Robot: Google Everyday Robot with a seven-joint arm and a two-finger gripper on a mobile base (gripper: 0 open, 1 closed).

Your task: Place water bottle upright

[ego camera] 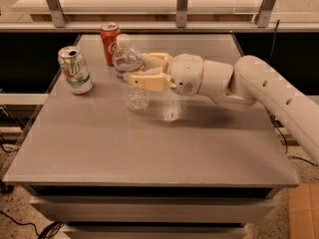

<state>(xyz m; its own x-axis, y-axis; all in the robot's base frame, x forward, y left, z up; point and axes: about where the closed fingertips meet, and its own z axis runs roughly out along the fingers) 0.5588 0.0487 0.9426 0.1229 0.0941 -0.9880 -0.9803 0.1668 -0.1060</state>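
The water bottle point(130, 71) is clear ribbed plastic with a white cap. It stands upright on the grey table point(149, 143), left of centre near the back. My gripper point(135, 69) reaches in from the right and its two cream fingers sit on either side of the bottle's middle, closed around it. The bottle's base looks to be on or just above the table top.
A red cola can point(109, 43) stands just behind the bottle. A green-and-white soda can point(75, 69) stands to the bottle's left near the table's left edge. My white arm point(259, 93) stretches across the right back of the table. A rail runs behind.
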